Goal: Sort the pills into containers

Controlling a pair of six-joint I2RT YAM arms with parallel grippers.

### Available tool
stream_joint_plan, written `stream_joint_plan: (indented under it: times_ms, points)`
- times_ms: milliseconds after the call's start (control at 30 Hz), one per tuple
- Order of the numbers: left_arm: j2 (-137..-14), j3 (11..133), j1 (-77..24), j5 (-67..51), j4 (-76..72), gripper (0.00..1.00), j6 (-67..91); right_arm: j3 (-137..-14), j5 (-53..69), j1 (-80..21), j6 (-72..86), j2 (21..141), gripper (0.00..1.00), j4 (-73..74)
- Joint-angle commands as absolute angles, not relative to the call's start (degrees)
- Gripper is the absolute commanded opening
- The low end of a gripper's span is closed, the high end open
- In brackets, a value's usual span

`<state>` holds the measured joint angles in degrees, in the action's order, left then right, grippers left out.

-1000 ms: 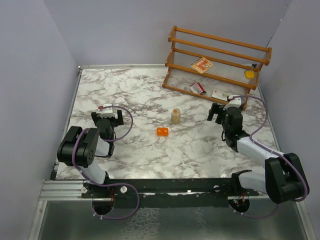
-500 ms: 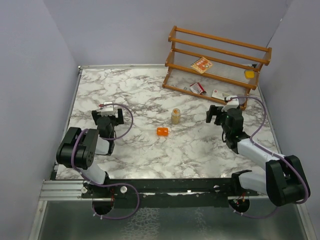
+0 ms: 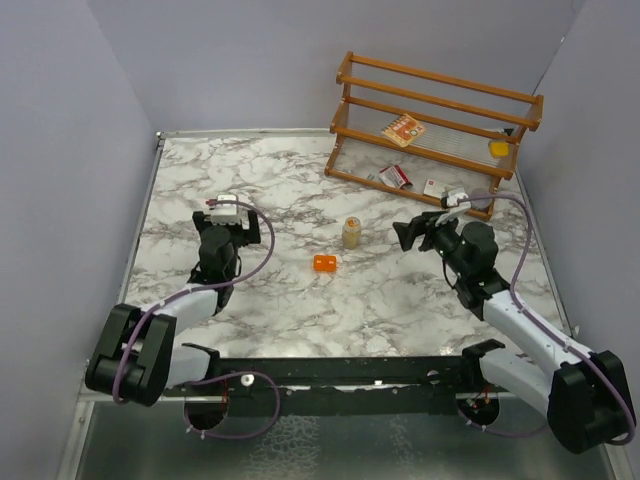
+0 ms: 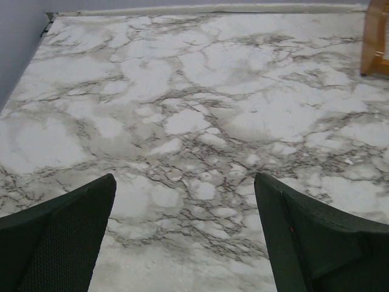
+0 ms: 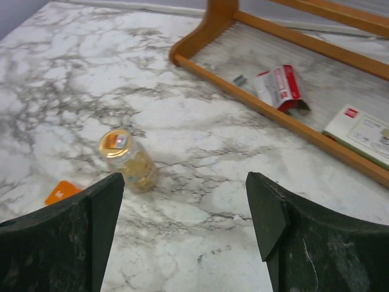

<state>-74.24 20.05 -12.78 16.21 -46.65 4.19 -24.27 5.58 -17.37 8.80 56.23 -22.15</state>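
Since the earlier frame, the right end effector (image 3: 410,235) has swung leftward away from the rack and now points across the surface toward the jar. The left arm has stretched forward, its elbow dropping low, so the left end effector (image 3: 223,222) sits slightly further up the surface. Neither container has shifted.

The small clear cylindrical jar (image 5: 129,160) stands upright near the middle of the white, grey-veined marble-patterned surface (image 3: 280,180). It shows tan-yellow contents through its wall and a shiny top with an orange patch. The tiny bright orange square box (image 3: 325,263) lies flat just in front and to the left of the jar, apart from it.

In the right wrist view, that end effector's dark, matte fingers (image 5: 91,237) stand wide apart, with the jar by the left finger's tip and the box beyond that finger, and holding nothing. The left end effector is likewise spread apart over bare marble, well to the left of both containers.

Behind and to the right of the jar stands an orange-brown wooden rack (image 3: 345,78) with ribbed clear shelves. Its lower shelf carries a crumpled red-and-white packet (image 5: 279,85) and a flat white carton (image 5: 363,131); its upper shelf holds another flat printed packet (image 3: 403,131) and a small yellow item (image 3: 498,148). Nothing lies between the right end effector and the jar.
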Motion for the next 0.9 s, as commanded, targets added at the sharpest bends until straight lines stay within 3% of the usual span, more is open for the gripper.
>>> stream_joint_plan:
  times_ms: [0, 133, 367, 567, 867]
  points:
    - [-66.22, 18.57, -19.11, 19.8, -38.46, 0.99, 6.69, -26.09, 20.97, -19.5, 7.01, 55.58, 0.82, -18.83]
    - [-60.76, 19.05, -21.4, 12.79, -30.05, 0.99, 14.0, -25.33, 29.16, -22.57, 5.18, 57.15, 0.81, -21.4]
    - [-56.46, 18.33, -23.15, 5.39, -24.89, 0.99, 16.04, -28.66, 27.62, -32.52, -1.38, 62.93, 0.79, -18.28]
    - [-58.39, 19.1, -24.59, 6.36, -20.15, 0.99, 16.47, -30.8, 20.19, -40.98, -4.73, 69.12, 0.78, -16.21]
    - [-55.89, 18.25, -25.19, 6.07, -19.16, 0.99, 19.25, -36.22, 19.94, -41.82, -7.87, 79.9, 0.8, -16.41]
